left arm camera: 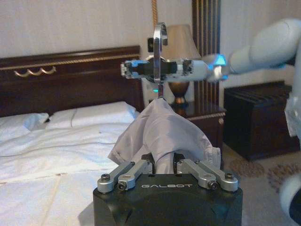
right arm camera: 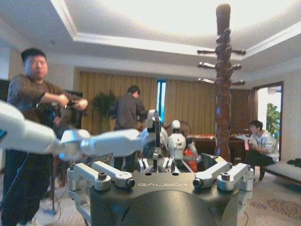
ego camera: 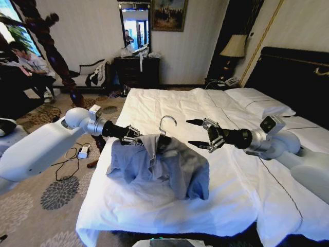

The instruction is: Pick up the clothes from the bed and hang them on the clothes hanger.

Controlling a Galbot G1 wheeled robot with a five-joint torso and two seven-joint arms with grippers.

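White bed (ego camera: 231, 195) lay below; the left gripper (ego camera: 134, 136) pinched the shirt (ego camera: 159, 167) on its hanger (ego camera: 165, 125). Right gripper (ego camera: 201, 134) gaped beside the hook. Thin fabric might slip free.

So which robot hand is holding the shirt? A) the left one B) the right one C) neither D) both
A: the left hand is shut on the shirt, which hangs over the bed, while the right hand is open and apart from it.
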